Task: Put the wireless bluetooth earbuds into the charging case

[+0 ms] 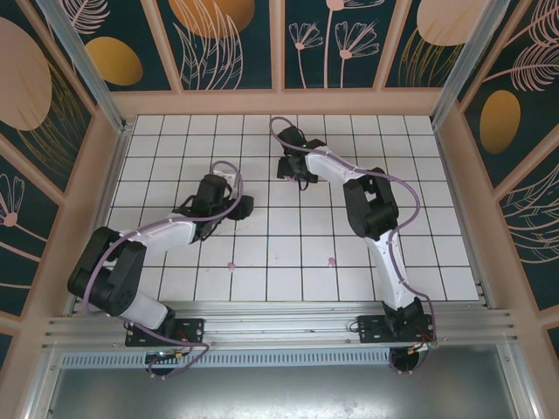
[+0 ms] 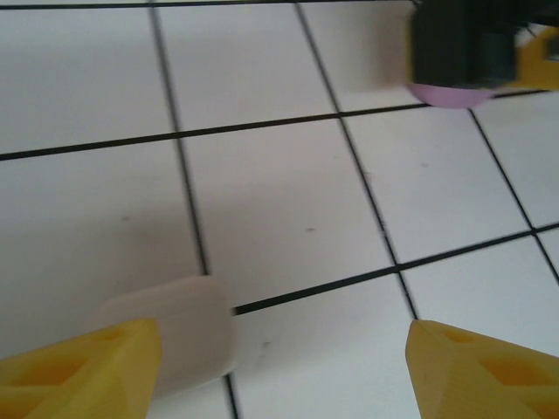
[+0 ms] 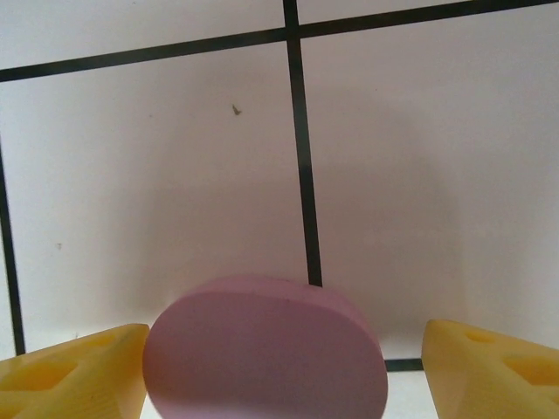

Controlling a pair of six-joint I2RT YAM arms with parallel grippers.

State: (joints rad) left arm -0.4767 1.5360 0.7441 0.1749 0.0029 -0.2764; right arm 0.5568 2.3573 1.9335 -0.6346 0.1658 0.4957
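A pink oval charging case stands on the white tiles between the yellow fingers of my right gripper. The jaws are open, with a gap showing on the case's right side. From above, my right gripper is at the table's back middle. My left gripper is open over bare tile, and a white rounded object lies against its left finger. In the top view the left gripper is left of the right one. Two tiny pink pieces, likely the earbuds, lie on the tiles nearer the arm bases.
The left wrist view catches the right gripper's dark body with the pink case at upper right. Wooden walls fence the tiled table. Free tiles lie to the right and along the front.
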